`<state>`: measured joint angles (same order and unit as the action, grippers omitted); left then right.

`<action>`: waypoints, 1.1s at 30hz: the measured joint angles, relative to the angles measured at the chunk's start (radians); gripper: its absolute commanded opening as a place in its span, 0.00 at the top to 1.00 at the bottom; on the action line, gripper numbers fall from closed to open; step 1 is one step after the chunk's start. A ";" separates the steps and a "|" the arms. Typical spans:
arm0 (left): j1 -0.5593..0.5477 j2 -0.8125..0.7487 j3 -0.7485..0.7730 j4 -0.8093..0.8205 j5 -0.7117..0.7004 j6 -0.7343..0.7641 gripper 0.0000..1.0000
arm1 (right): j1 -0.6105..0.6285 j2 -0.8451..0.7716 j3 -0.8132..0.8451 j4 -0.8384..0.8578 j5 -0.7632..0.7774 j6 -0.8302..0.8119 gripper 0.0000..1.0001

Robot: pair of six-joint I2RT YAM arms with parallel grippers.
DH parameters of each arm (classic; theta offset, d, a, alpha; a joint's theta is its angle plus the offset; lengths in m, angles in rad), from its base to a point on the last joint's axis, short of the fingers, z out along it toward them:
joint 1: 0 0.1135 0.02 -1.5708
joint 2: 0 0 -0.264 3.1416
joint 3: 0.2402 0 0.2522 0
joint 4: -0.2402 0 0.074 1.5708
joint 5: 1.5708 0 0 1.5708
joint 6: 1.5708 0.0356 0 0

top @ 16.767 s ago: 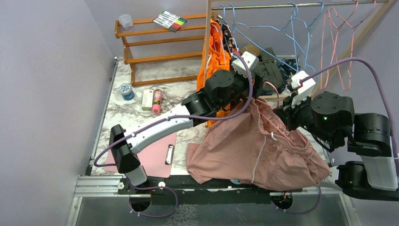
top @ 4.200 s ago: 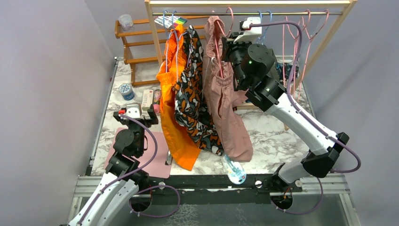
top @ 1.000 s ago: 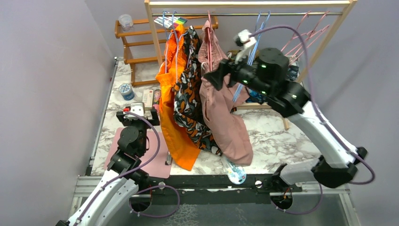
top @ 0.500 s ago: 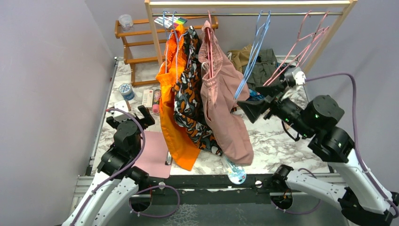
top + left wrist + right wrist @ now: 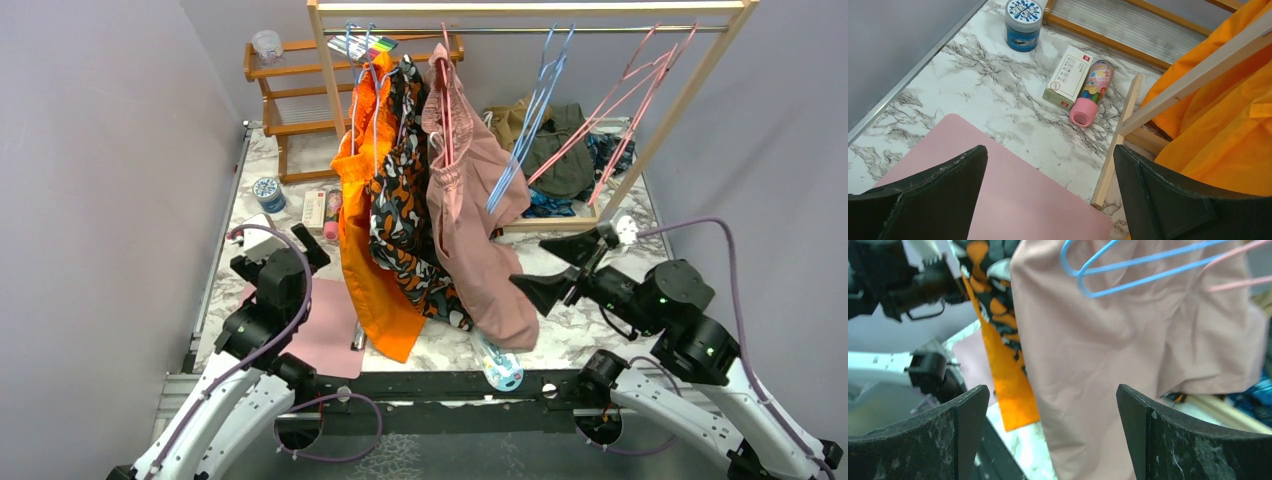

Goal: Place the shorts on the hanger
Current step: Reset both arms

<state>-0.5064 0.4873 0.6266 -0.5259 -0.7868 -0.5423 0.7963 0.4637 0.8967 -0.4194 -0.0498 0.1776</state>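
Backing away from the rail, the right end effector had dropped a little but was still well above the worktop, where half a second earlier it had stood higher beside the hanging clothes. Its jaws were spread as wide as they go, with nothing between them and nothing touching them; they pointed at the shorts from just beside the lower hem. The left end effector was likewise wide apart and empty, held over the pink mat and clear of it.

The shorts hung on the hanger from the rail, next to the camouflage garment and the orange garment. Two light-blue hangers and some bare pink hangers hung slanted further right along the rail.

On the worktop near the left arm lay a white box touching a pink bottle, with a blue tub apart from them.

Most of the hanger's wire was buried in the folds of the waistband, and its hook at the rail was too thin to make out. A clear bottle showed only partly below the hem. The left side of the right wrist view was blurred.
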 measured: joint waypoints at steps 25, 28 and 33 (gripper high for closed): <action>0.000 0.072 0.000 0.000 0.065 -0.055 0.01 | 0.000 -0.034 -0.186 -0.058 0.600 0.339 0.00; 0.000 0.073 0.000 0.005 0.071 -0.051 0.01 | 0.000 -0.060 -0.186 -0.069 0.660 0.352 0.00; 0.000 0.073 -0.001 0.009 0.085 -0.042 0.01 | 0.000 -0.115 -0.220 -0.061 0.666 0.333 0.00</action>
<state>-0.5060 0.5602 0.6258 -0.5171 -0.7013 -0.5838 0.7963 0.3485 0.6762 -0.4801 0.6167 0.5106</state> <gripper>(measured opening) 0.989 0.998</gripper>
